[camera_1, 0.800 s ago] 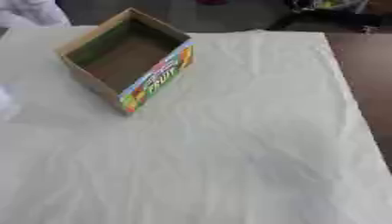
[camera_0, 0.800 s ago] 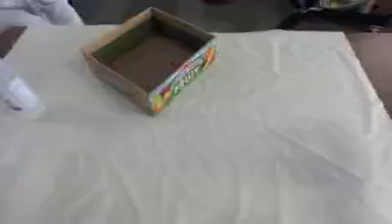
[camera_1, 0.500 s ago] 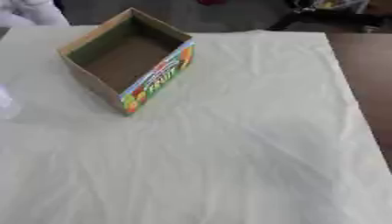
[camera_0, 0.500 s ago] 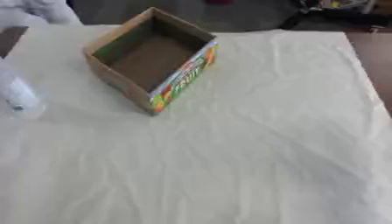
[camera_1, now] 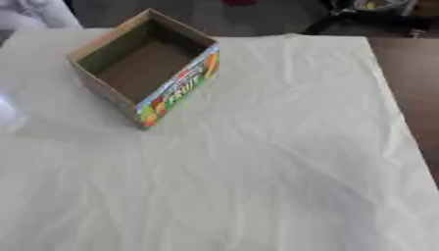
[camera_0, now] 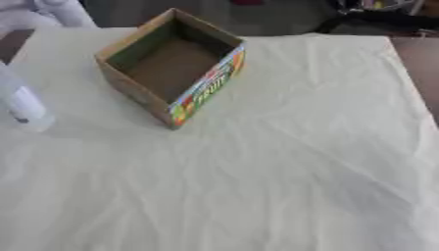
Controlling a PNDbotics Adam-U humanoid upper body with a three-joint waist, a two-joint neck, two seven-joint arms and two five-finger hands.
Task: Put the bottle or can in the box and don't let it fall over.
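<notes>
Standing apart on creased cloth [camera_0: 283,162]: open cardboard box [camera_0: 171,68], seemingly clear plastic bottle [camera_0: 21,100]; hands unseen.

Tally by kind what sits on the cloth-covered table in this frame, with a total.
Cardboard box, open-topped and empty: 1
Clear bottle, at the table's left edge: 1
Robot hand in view: 0
Total: 2 things on the pale cloth.

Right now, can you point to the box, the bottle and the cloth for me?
box [camera_0: 176,68]: left eye view, on its brown inside floor.
bottle [camera_0: 21,100]: left eye view, on its clear body.
cloth [camera_1: 274,162]: right eye view, on a bare wrinkled patch.
</notes>
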